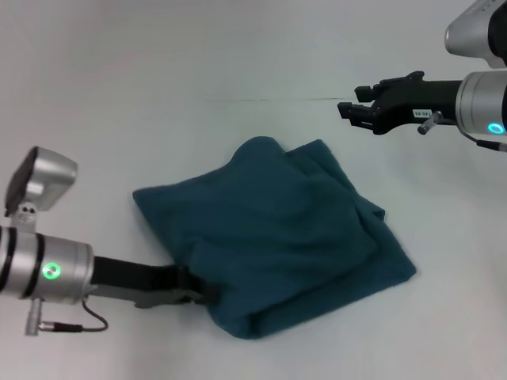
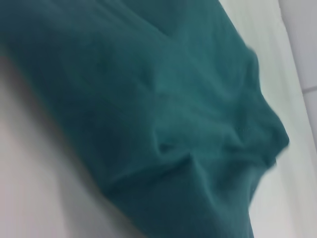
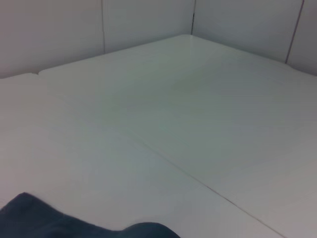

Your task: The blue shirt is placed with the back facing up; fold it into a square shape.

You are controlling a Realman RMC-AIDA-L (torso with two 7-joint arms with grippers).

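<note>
- The left hand lies low on the counter, its tip tucked under the near left edge of the cloth; whether it is apart or clamped on fabric I cannot tell.
- The right hand hangs over the counter beyond the cloth's far right corner, apart from it, holding nothing, its black fingers slightly apart.
- The large dark teal-blue knit shirt lies mid-counter, folded into a rough, rumpled, skewed square with layered edges on its right side.
- The left wrist view is filled with creased teal fabric.
- The plain white counter has a thin seam across it.
- The right wrist view shows pale wall panels behind the counter.
</note>
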